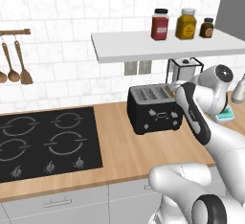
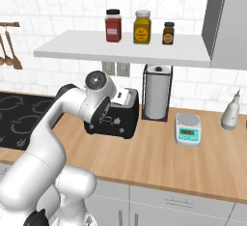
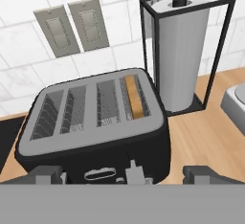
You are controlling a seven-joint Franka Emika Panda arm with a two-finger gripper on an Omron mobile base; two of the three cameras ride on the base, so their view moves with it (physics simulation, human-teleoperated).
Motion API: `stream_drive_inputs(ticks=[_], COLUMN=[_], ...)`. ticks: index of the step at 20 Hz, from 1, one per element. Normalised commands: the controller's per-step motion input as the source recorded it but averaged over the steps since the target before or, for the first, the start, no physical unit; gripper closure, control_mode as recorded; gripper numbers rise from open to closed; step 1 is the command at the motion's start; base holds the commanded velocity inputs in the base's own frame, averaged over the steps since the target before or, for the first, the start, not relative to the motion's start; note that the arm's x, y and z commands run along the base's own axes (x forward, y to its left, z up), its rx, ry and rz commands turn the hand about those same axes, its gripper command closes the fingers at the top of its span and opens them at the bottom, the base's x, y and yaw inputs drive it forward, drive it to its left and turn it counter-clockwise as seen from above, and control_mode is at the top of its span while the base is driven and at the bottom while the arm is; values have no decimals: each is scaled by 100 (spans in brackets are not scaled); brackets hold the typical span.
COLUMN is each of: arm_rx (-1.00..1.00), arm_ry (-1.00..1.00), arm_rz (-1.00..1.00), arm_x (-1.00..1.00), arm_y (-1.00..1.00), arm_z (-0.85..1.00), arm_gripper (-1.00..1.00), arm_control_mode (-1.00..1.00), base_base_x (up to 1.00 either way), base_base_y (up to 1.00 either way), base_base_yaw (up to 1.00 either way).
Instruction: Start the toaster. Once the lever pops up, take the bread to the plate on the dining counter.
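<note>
Item 1, toaster [image 3: 95, 122]: black, boxy, 4 slots with silvery tops, standing on the wood desk [image 1: 119, 146] against the tiled wall, between the hob [image 1: 48, 141] and the paper-towel holder [image 3: 184, 50]. Front face carries small levers and knobs; in the hand view 1 pale lever [image 3: 135, 169] shows low on the front, right of centre.

Item 2, bread [image 3: 134, 96]: 1 light-brown slice seated edge-up in the slot nearest the paper towel, its top about level with the slot rim.

Item 3, fingers [image 3: 124, 175]: spread wide apart, empty, hanging just in front of and above the toaster's front edge. 1 dark tip sits to each side of the front face.

Step in hand, by judgement: waiting for the lever to pop up; it looks already pressed.

Handling notes for the press, already done:
- Choose the lever serving the bread's slot, which appears to be the right-hand one.
- Bring 1 tip down squarely on the lever tab, not the knobs beside it.
- Push straight down along the lever's track; a slanted push may slide the toaster back.
- Then lift clear so the lever is free to pop up.

Other stock: 2 wall sockets [image 3: 69, 29], kitchen scale [image 2: 188, 129], 3 jars on the shelf [image 2: 120, 49].
</note>
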Motion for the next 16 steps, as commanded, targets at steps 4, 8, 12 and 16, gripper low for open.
stream_drive_inputs(ticks=[4, 8, 12, 16], arm_rx=[-1, -1, -3, -2], arm_ry=[1, 1, 6, 4], arm_rz=[7, 11, 12, 7], arm_x=[0, 0, 0, 0], arm_y=[0, 0, 0, 0], arm_z=[0, 0, 0, 0], arm_gripper=[-100, -100, -100, -100], arm_control_mode=[-100, -100, -100, -100], base_base_x=[0, 0, 0, 0], base_base_y=[0, 0, 0, 0], base_base_yaw=[0, 0, 0, 0])
